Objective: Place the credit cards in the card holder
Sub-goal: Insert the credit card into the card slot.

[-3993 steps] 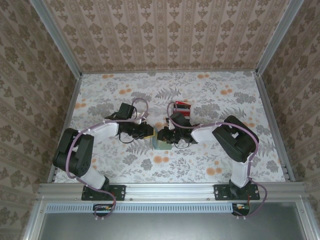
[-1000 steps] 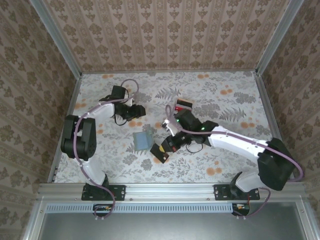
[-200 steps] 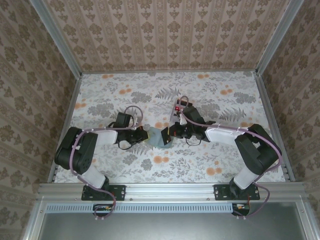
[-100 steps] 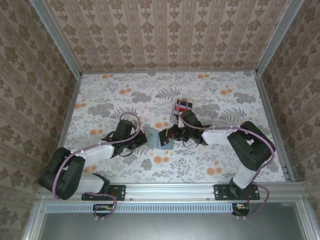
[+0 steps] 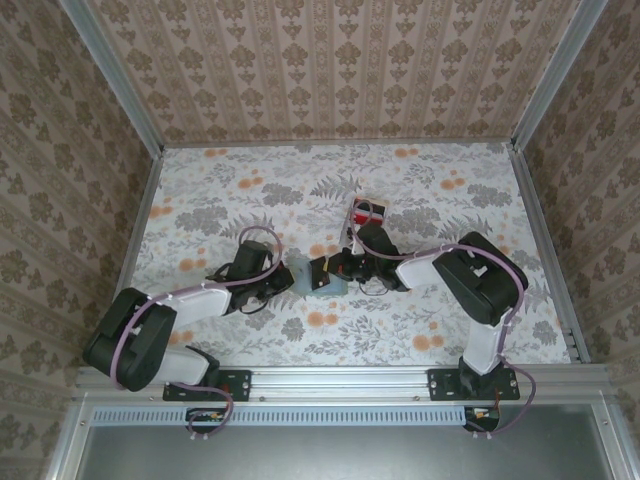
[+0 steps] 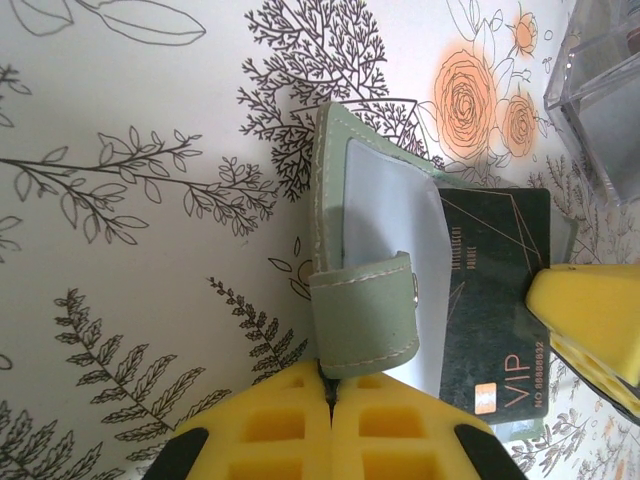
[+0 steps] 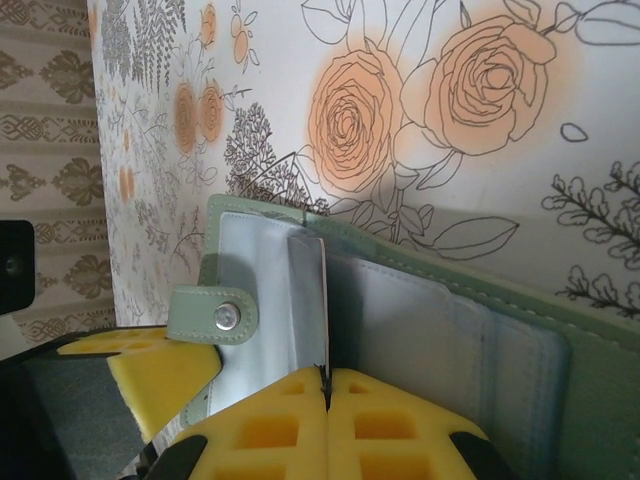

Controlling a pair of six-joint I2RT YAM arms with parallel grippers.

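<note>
Right gripper (image 7: 326, 375), clamped on the dark VIP card (image 6: 495, 300), has slid it partway under the card holder (image 6: 328, 200) pocket mid-table; left gripper (image 6: 330, 385) pinches the snap strap (image 6: 365, 320), so insertion is underway.

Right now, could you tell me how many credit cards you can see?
2 at least: a dark card partly in the card holder, and a red one in the clear box farther back; more may be stacked beneath it.
</note>
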